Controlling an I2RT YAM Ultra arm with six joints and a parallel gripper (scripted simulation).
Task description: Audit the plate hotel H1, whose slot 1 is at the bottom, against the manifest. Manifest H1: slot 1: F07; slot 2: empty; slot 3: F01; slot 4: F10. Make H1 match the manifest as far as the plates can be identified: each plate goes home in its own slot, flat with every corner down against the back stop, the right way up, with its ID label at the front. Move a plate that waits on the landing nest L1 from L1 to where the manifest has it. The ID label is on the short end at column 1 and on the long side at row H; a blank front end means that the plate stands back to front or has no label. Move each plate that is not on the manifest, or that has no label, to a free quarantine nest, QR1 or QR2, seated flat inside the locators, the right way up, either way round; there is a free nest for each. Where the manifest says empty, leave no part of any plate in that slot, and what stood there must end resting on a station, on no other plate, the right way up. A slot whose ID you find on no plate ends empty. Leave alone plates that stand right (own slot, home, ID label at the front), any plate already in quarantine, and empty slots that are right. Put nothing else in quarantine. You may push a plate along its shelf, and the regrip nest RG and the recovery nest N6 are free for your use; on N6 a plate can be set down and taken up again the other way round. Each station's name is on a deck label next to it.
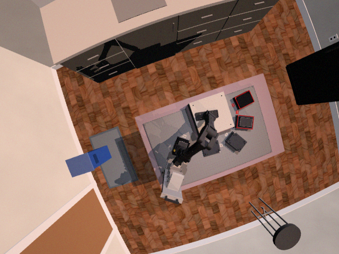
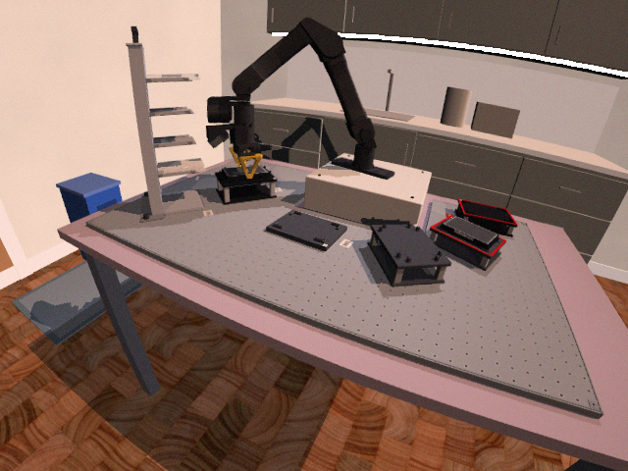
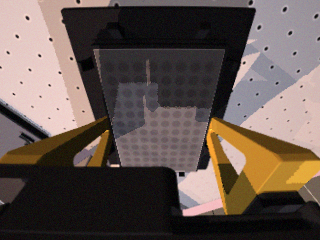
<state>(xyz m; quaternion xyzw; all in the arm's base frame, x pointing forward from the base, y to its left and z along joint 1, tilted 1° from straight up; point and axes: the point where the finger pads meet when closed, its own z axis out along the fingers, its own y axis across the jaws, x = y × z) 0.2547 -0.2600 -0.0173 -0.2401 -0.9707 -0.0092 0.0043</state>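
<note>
My gripper [image 2: 244,164] [image 3: 159,120] is shut on a clear well plate [image 3: 160,95] by its two long sides. The plate lies level at the top of a raised black nest [image 2: 221,178] [image 3: 160,25] beside the hotel; whether every corner is seated is hidden. No ID label on it can be read. The hotel [image 2: 141,116] [image 1: 172,193] stands at the left with its shelves one above another. Its plates and labels are too small to tell apart. Another plate [image 1: 245,121] [image 2: 466,231] lies in the nearer red-rimmed nest [image 2: 469,249]. The farther red-rimmed nest [image 1: 243,99] [image 2: 487,213] shows no plate.
The pale arm base box [image 1: 227,109] [image 2: 362,202] stands at the back middle. A low dark nest [image 1: 211,150] [image 2: 306,231] lies in front of it, and a raised dark nest [image 1: 235,142] [image 2: 410,245] stands to its right. Neither shows a plate. The hotel post is well away from my gripper.
</note>
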